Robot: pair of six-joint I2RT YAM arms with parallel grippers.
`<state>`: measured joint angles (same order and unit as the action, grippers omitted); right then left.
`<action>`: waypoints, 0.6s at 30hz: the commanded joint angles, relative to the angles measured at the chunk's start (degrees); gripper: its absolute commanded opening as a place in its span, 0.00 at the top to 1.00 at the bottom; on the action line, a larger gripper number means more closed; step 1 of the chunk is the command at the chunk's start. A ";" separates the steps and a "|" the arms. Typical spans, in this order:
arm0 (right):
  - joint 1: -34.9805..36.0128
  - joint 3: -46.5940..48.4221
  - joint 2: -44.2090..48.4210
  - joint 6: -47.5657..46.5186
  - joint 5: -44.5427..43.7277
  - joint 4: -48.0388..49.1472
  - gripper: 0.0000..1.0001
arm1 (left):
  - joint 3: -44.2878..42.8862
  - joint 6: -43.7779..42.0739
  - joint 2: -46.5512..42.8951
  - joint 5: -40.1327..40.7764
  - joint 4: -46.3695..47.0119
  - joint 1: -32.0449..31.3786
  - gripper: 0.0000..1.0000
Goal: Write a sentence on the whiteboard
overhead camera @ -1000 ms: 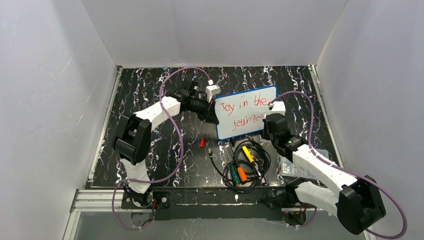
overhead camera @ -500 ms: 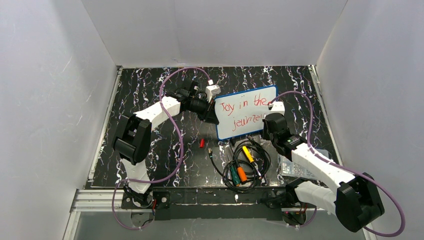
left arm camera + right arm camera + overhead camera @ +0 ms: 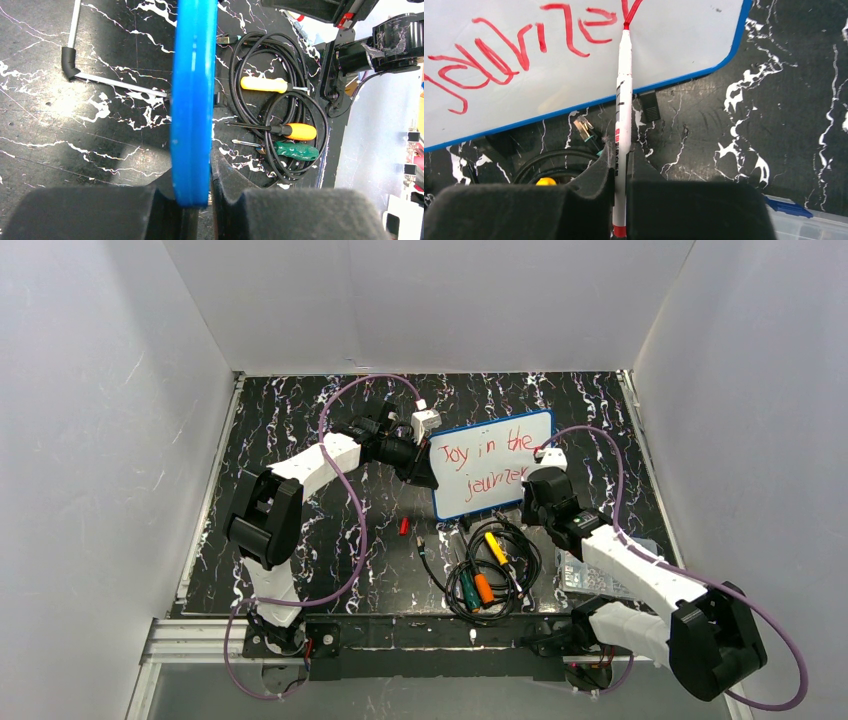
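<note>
Right gripper [image 3: 621,150] is clamping a red marker [image 3: 624,85], its tip touching the whiteboard [image 3: 684,45] at the end of the sentence [image 3: 499,60]. Left gripper [image 3: 192,192] is pinching the board's blue rim over the black marbled table [image 3: 300,410]. The board is probably light, stiff and slick, so an edge grip is serving well. White walls [image 3: 430,300] are enclosing the workspace, and cables [image 3: 500,570] are lying nearby.

The right gripper [image 3: 620,152], pinching the red marker [image 3: 624,90], sits slightly further left and nearer on the whiteboard [image 3: 470,502] than a second ago; the right arm [image 3: 640,570] follows leftward.
</note>
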<state>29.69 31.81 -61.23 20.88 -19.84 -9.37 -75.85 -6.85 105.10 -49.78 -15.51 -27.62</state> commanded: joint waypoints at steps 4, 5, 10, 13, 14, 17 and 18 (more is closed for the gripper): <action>0.64 -0.03 -1.02 2.94 8.55 -1.81 0.99 | -2.22 -1.10 -3.59 -1.81 -0.58 -0.33 1.00; 0.80 0.29 -0.88 3.00 9.51 -2.40 0.99 | -2.20 -1.11 -3.54 -1.81 -0.58 -0.33 1.00; 2.02 1.99 2.66 3.56 9.49 -6.36 0.99 | -2.14 -1.09 -3.63 -1.73 -0.58 -0.33 1.00; 2.04 3.27 5.63 3.25 4.89 -8.89 0.99 | -2.19 -1.06 -3.63 -1.72 -0.58 -0.33 1.00; 2.04 3.54 6.29 2.94 3.01 -9.25 0.99 | -2.14 -1.10 -3.62 -1.72 -0.58 -0.33 1.00; 2.04 4.57 5.91 1.34 -1.89 -10.00 0.99 | -2.17 -1.06 -3.65 -1.81 -0.58 -0.33 1.00; 1.96 5.02 4.94 0.94 -3.17 -10.55 0.99 | -2.17 -0.98 -3.69 -1.81 -0.58 -0.33 1.00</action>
<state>31.66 32.86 -55.68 23.57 -15.75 -18.22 -75.90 -7.03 105.10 -49.74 -15.51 -27.59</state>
